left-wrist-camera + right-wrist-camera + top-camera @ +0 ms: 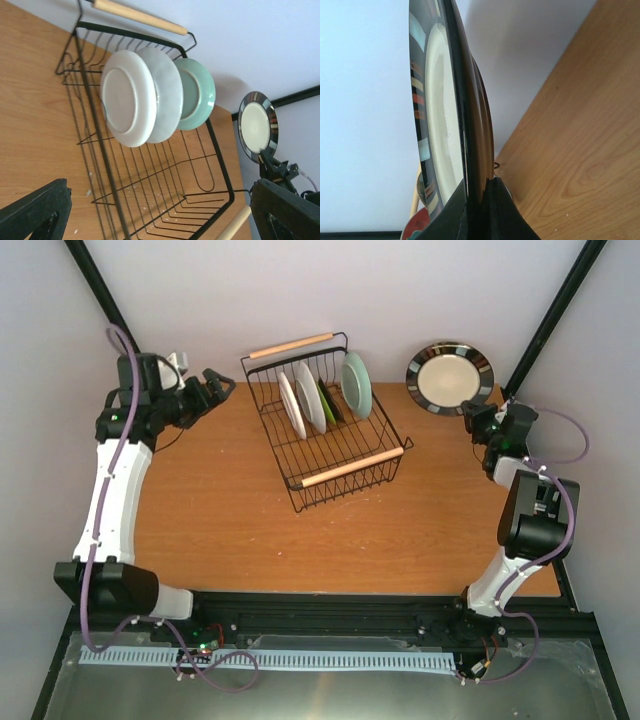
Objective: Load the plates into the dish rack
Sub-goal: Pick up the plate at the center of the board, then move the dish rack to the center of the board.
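Black-rimmed cream round ceramic plate, upper right of frame.
Right jaws pinch its lower rim; left jaws spread. Stiff, probably slippery and brittle: grip deep on the rim.

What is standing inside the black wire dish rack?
In the dish rack stand a white plate, another pale plate, a lime green plate seen edge-on, and a mint green plate. Anything else between them is covered.
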